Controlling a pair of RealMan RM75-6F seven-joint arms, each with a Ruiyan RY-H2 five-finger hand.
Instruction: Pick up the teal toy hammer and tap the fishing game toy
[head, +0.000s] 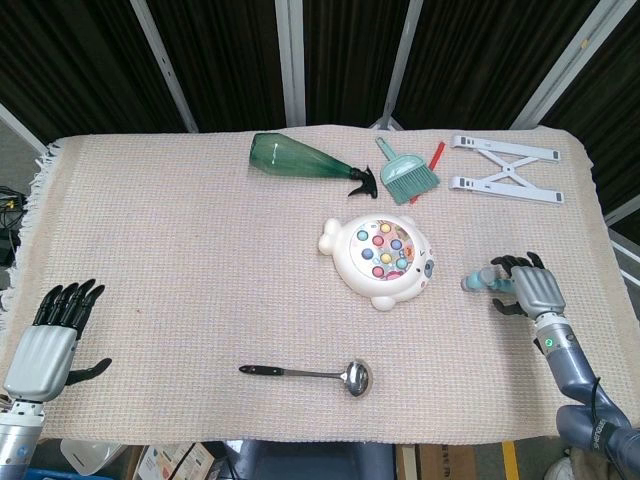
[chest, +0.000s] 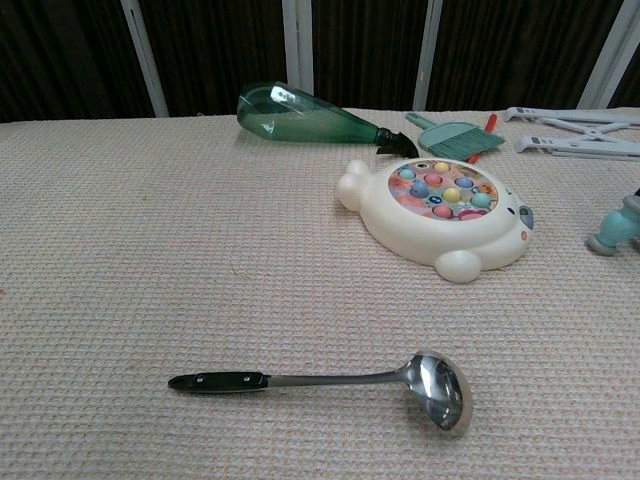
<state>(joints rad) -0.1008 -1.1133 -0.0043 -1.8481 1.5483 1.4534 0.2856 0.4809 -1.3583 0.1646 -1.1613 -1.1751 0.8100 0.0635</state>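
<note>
The teal toy hammer (head: 481, 281) lies on the woven cloth to the right of the white fishing game toy (head: 382, 258). In the chest view only the hammer's head (chest: 614, 229) shows at the right edge, beside the fishing game toy (chest: 440, 215). My right hand (head: 530, 286) is over the hammer's handle end, with the fingers on the far side and the thumb on the near side. The hammer still rests on the cloth. My left hand (head: 46, 346) hovers with spread fingers at the near left corner, holding nothing.
A green spray bottle (head: 295, 158), a teal dustpan (head: 405, 172) and a white folding stand (head: 505, 170) lie along the far side. A steel ladle (head: 310, 374) with a black handle lies near the front edge, also low in the chest view as the ladle (chest: 350, 385).
</note>
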